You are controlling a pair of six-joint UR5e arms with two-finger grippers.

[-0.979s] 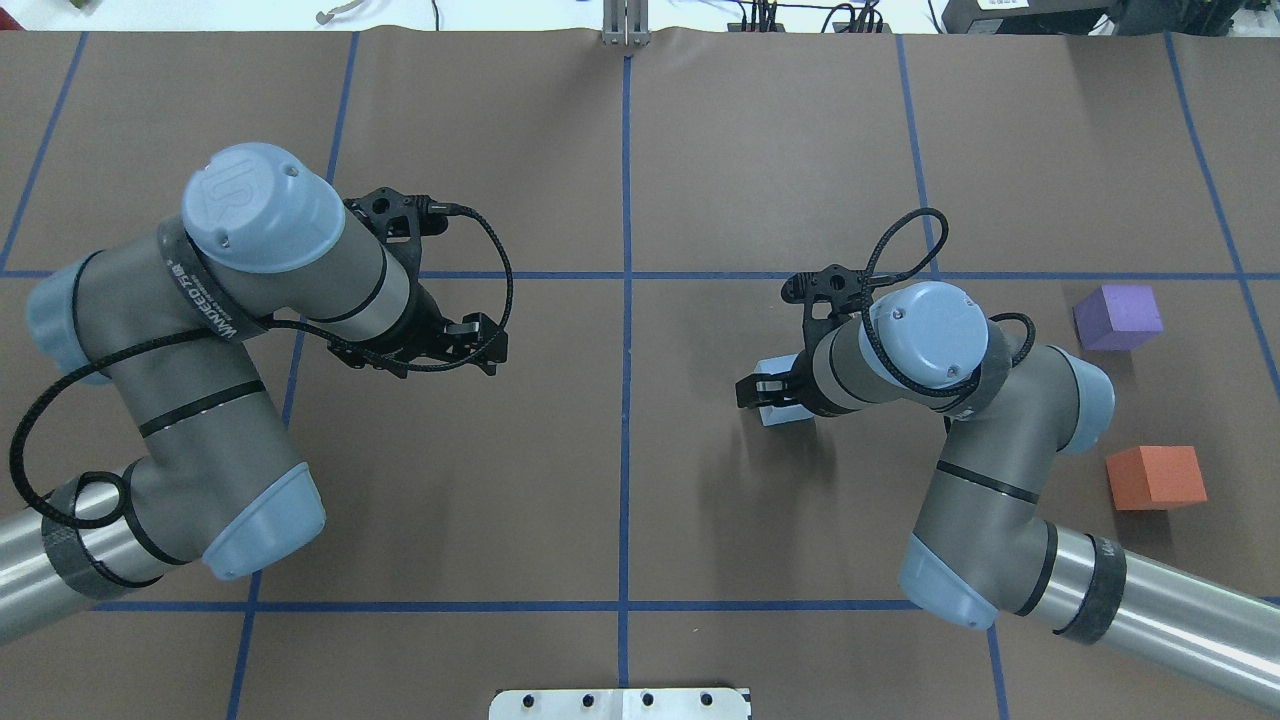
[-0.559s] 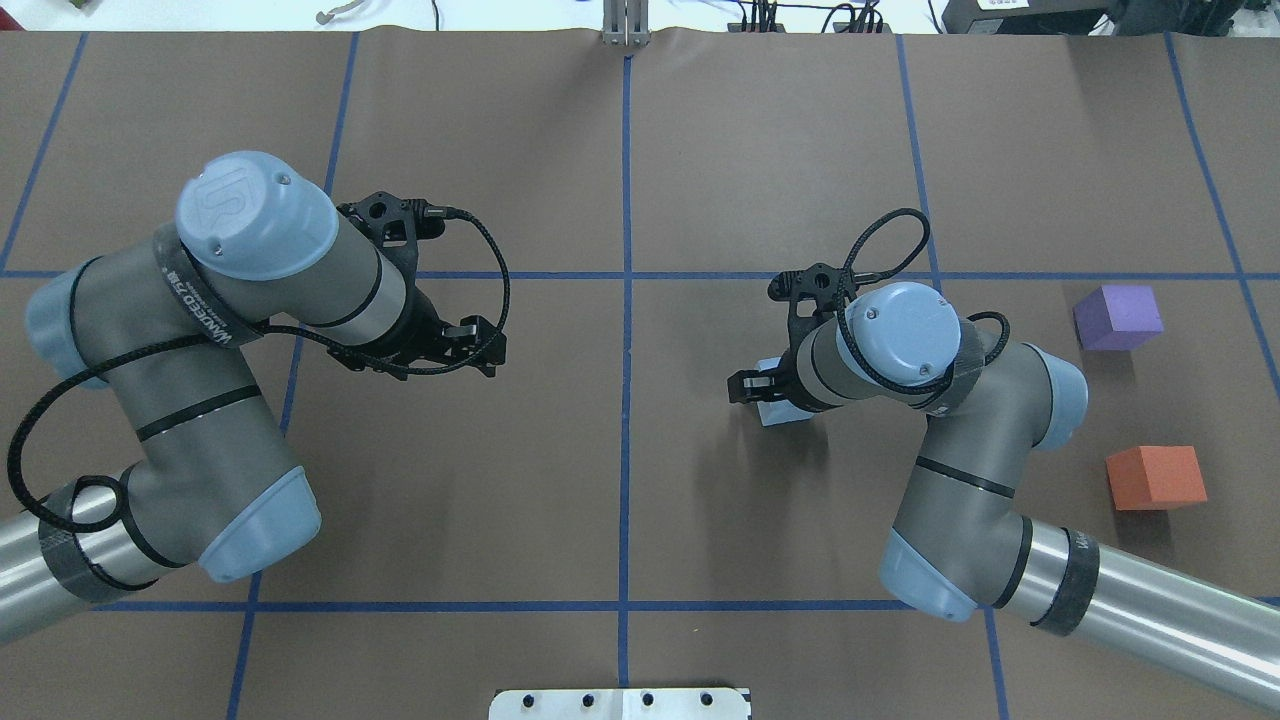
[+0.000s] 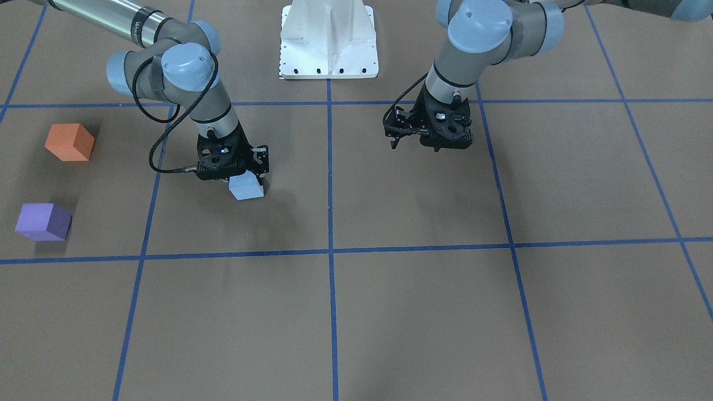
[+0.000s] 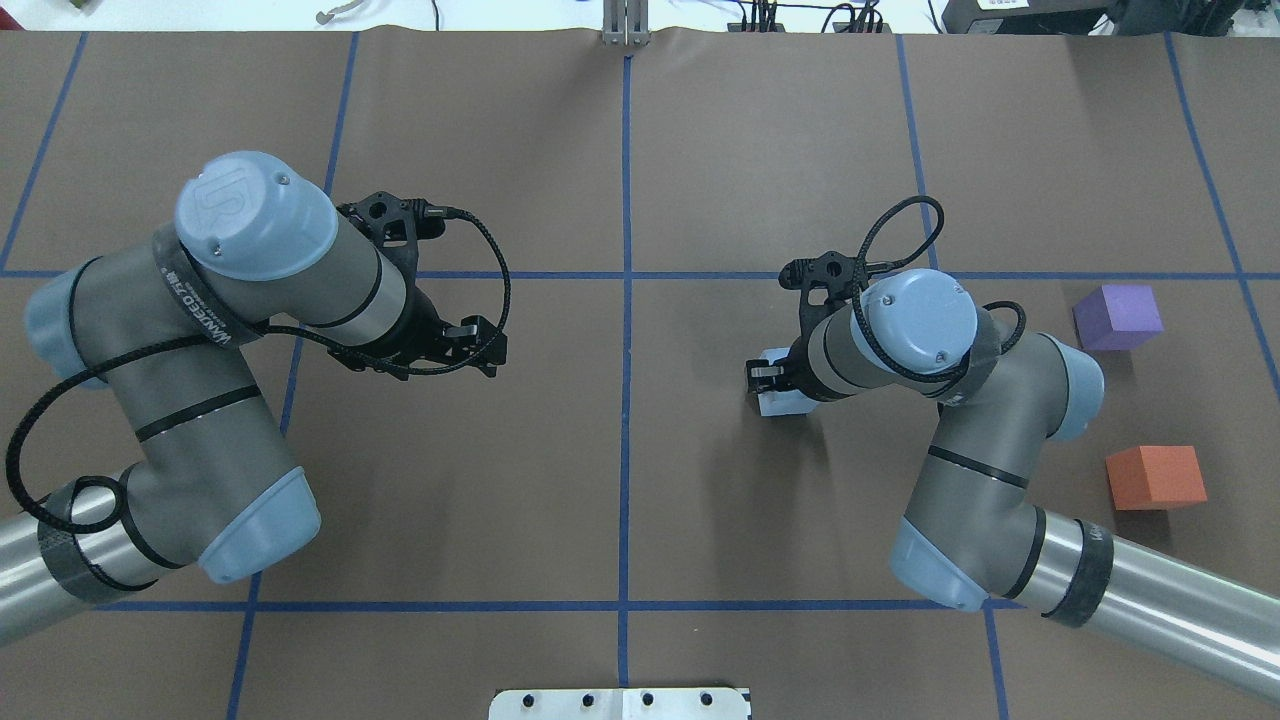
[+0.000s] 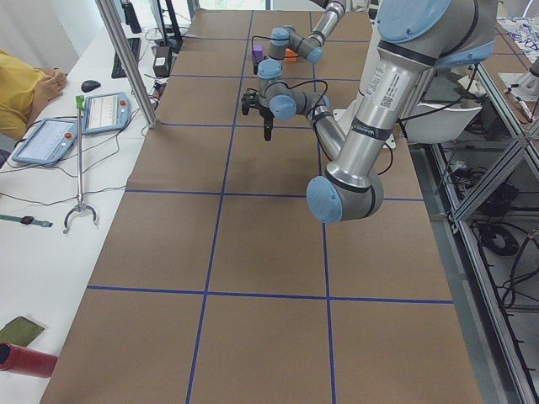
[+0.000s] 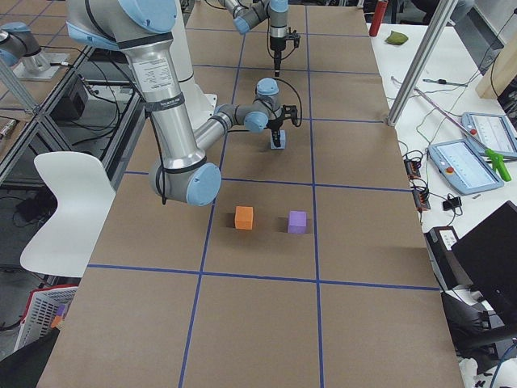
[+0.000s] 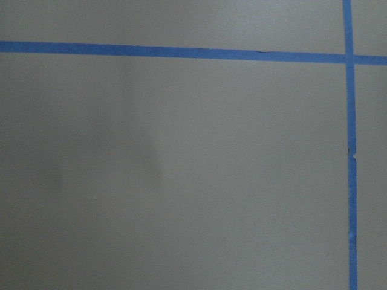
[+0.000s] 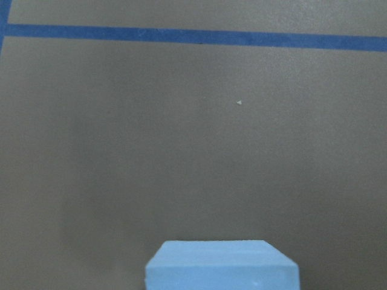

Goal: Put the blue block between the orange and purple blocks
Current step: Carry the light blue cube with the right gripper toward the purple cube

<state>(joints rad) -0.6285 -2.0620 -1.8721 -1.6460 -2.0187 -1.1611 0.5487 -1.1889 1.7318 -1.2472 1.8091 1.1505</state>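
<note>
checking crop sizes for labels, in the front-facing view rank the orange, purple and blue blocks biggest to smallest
1. purple block and orange block: they look about alike, so no ranking between them.
2. blue block: looks smallest, though the right gripper hides part of it.

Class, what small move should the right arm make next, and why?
Probably lift the blue block: the right gripper has just closed on it, and it is far from the orange block and purple block.
</note>
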